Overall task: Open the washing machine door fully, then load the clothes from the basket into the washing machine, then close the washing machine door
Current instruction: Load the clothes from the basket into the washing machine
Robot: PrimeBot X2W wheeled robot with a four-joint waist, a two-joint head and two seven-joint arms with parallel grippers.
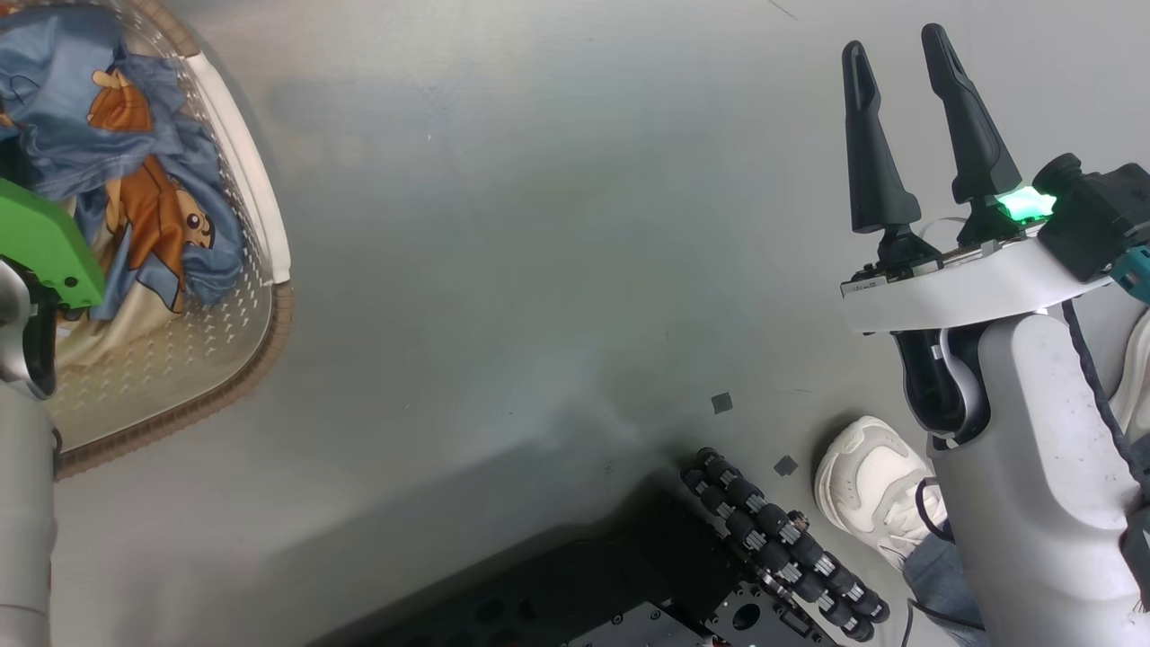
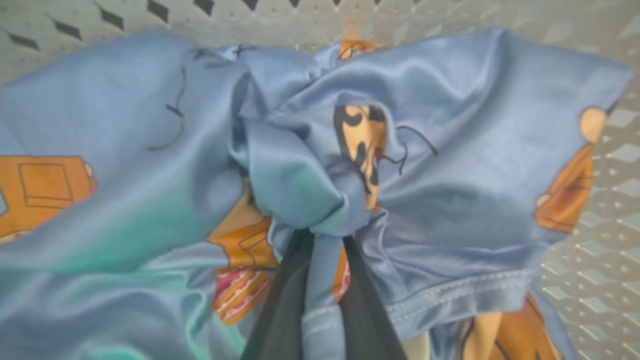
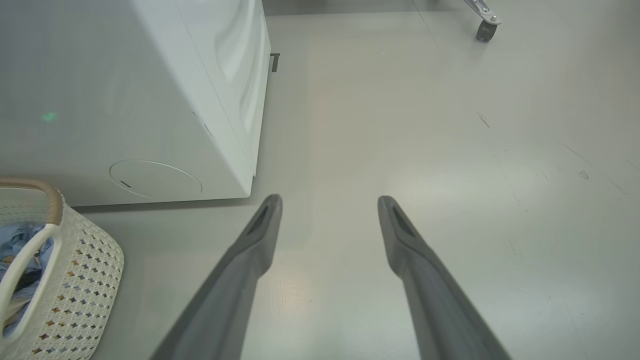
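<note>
My left gripper (image 2: 325, 235) is clenched on 1 fold of the clothes (image 2: 450, 150); the fold runs lengthwise between the 2 fingers. The clothes lie bunched in the basket (image 1: 260, 207), with no clear long axis. My right gripper (image 1: 894, 43) is spread and empty over the floor (image 1: 539, 270), near the washer (image 3: 150, 100).

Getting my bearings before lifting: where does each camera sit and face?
Head view: on the head, facing down at the floor; left forearm, right hand, basket with the clothes, a person's shoe.
Left wrist view: on the left wrist, facing into the basket; left hand shut on the clothes.
Right wrist view: on the right wrist, facing floor and washing machine along open fingers.
Shared: head and right wrist views both show the basket and the right hand.
</note>
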